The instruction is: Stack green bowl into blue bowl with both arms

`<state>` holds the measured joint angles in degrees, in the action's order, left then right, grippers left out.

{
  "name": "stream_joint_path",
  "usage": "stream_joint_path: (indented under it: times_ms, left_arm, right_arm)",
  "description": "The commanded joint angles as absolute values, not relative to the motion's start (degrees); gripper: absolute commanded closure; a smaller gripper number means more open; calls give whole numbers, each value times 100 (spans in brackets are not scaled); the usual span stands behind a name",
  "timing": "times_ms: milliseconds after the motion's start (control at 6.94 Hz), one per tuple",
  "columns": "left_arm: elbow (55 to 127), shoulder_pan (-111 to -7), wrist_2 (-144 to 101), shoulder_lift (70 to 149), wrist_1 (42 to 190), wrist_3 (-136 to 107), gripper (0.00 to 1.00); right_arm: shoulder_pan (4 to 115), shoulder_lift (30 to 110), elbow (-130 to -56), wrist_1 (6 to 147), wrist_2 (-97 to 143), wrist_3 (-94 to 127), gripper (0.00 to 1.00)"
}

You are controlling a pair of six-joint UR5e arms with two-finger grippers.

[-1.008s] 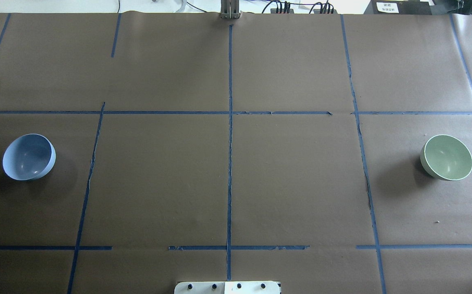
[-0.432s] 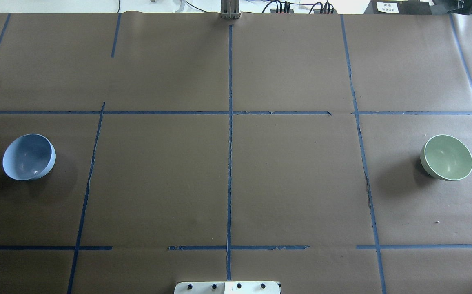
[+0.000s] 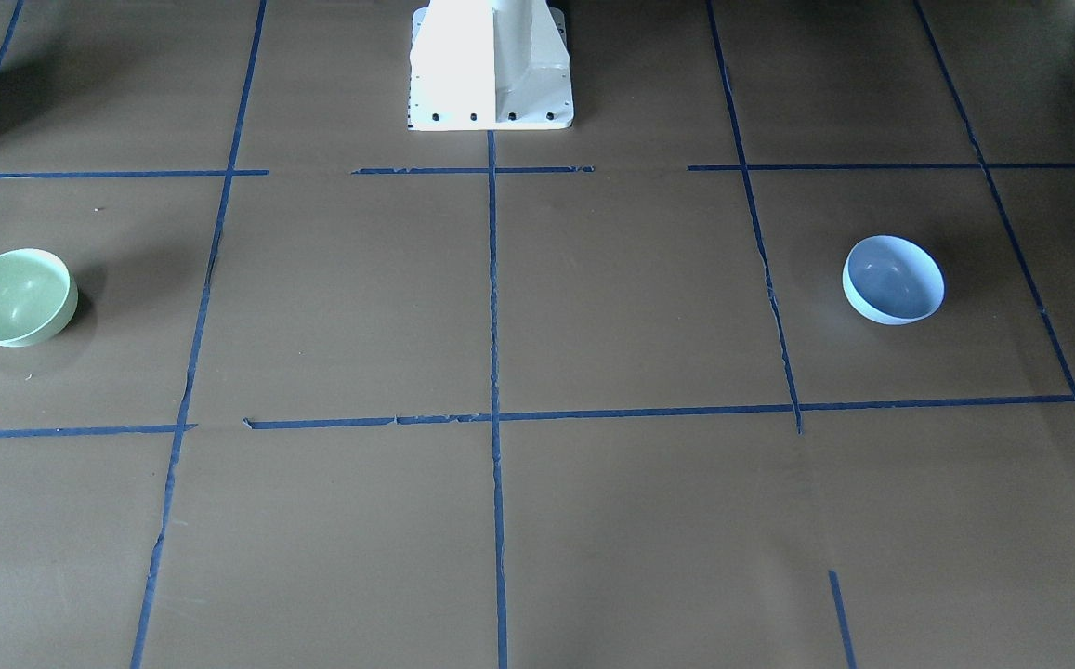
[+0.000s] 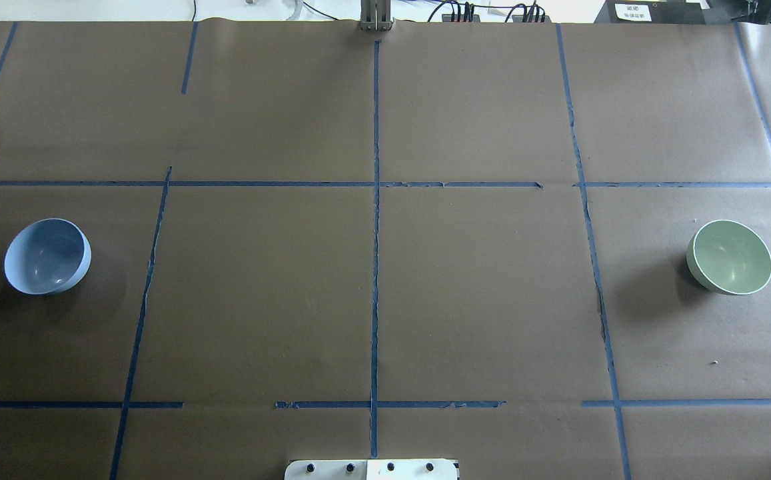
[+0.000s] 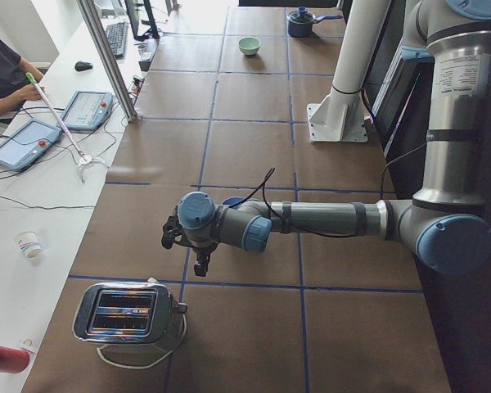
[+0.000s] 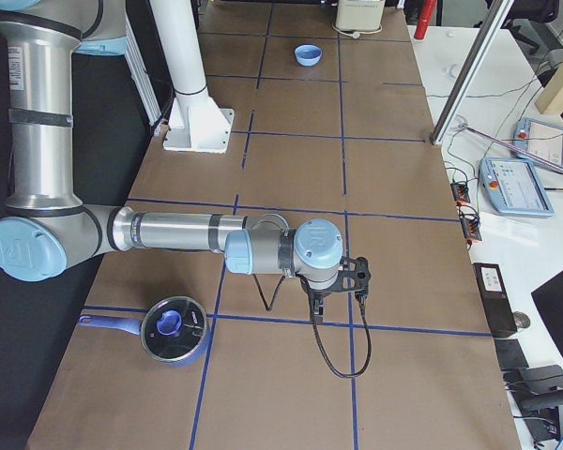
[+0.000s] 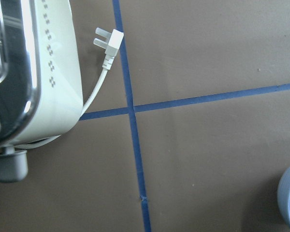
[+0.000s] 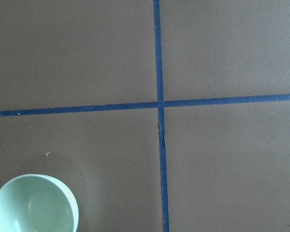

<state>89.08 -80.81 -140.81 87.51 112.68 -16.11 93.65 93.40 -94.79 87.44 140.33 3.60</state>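
Overhead exterior: blue bowl at frame's mid-left, green bowl mid-right, well apart on the tabletop. Both left arm and right arm have jaws spread. Risk: a glossy rim slipping from a pinch, tipping the bowl.

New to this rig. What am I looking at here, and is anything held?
Two robot arms reach over a brown-papered table; the white pedestal is the robot's base. Two cameras look down on the table, one from behind the robot, one facing it; two look from the table's ends, showing the left arm and right arm; two ride the wrists. The blue bowl sits on the robot's left, the green bowl on its right, far apart. Neither bowl is held. A toaster and a pot stand at the ends.
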Motion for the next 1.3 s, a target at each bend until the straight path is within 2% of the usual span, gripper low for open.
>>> stream_joint_path:
  times_ms: [0, 720, 864, 1008, 1152]
  left_arm:
    - [8903, -7123, -14071, 8386, 13196, -3834, 0]
    - [8903, -5900, -13527, 8481, 13596, -4858, 0]
    - [8912, -5793, -13518, 8481, 13623, -4869, 4]
    - [8895, -5783, -13518, 8481, 13640, -4869, 15]
    - [8895, -5783, -13474, 8473, 13641, -4869, 38]
  right_arm:
    - [9352, 9317, -9483, 8754, 14027, 352, 0]
    - [9360, 9316, -9501, 8719, 14203, 369, 0]
    - [9360, 9325, -9492, 8719, 14194, 360, 0]
    - [9360, 9325, -9501, 8719, 14203, 369, 0]
    - [9360, 9325, -9510, 8719, 14203, 369, 0]
